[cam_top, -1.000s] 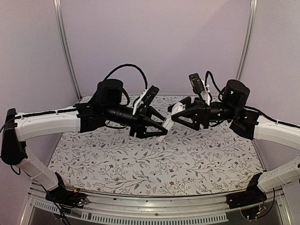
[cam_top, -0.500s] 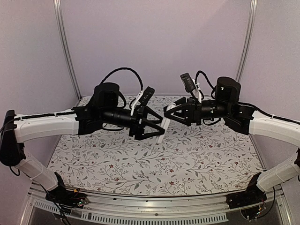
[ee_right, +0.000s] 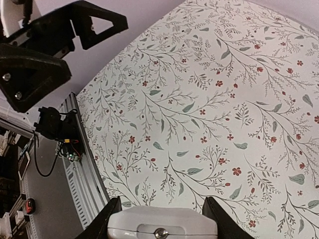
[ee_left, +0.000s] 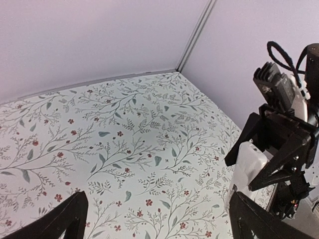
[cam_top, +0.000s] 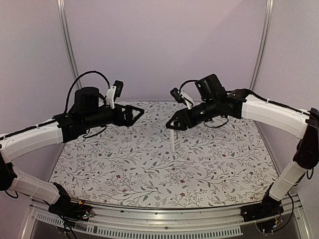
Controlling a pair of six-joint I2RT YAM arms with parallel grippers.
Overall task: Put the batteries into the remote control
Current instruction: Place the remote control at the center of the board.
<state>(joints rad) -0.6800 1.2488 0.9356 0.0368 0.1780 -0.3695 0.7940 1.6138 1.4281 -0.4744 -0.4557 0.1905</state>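
The remote control (cam_top: 173, 141), a slim white bar, hangs upright above the middle of the flowered table (cam_top: 124, 174). My right gripper (cam_top: 172, 125) is shut on its upper end. In the right wrist view the remote's end (ee_right: 162, 225) sits clamped between the two fingers of that gripper (ee_right: 162, 201). My left gripper (cam_top: 135, 115) stands wide open to the left of the remote, apart from it, with nothing between its fingers (ee_left: 65, 219). The left wrist view shows the remote (ee_left: 246, 172) held at its right edge. No batteries are in view.
Purple walls with metal corner posts (cam_top: 70, 55) close in the back and sides. An aluminium rail (cam_top: 164, 216) runs along the near edge. In the right wrist view, the left arm's open gripper (ee_right: 50, 45) stands at the upper left.
The left gripper has opened, let go of the remote and drawn back to the left. The right gripper has closed on the remote and now holds it alone.
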